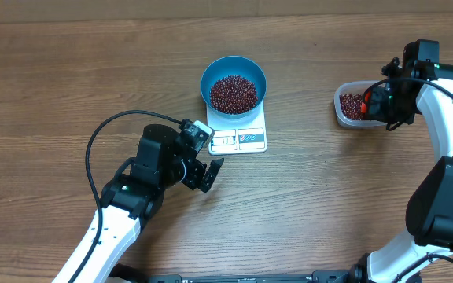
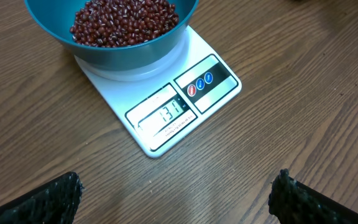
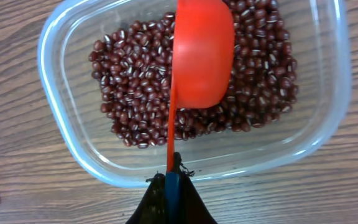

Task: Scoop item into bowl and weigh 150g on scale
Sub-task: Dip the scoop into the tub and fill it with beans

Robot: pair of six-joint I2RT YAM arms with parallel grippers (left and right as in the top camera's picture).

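**Weighing short of target, scoop at the supply tub**

The blue bowl (image 1: 204,79) sits centred on the white scale (image 1: 239,140). The display edge is left clear toward the left arm so it can be read. The beans (image 1: 233,93) in the bowl form a shallow heap below the rim. The display (image 2: 169,112) shows 131, under the 150 g called for, so in my judgement a small top-up is outstanding.

The left hand (image 2: 174,202) hovers over bare counter (image 1: 69,71) just in front of the scale, fingers spread wide and holding nothing. Its position appears to serve chiefly to keep its camera on the display.

The right hand (image 3: 171,185) is well apart at the clear tub (image 3: 67,43), clamped tight on the thin handle of the red scoop (image 3: 202,53). The scoop's cup lies over the supply beans (image 3: 132,81) with its smooth outer side toward the wrist camera. Whether it is loaded cannot be told.

Risk: a full scoop would likely overshoot — a partial load, poured gently, is advisable.
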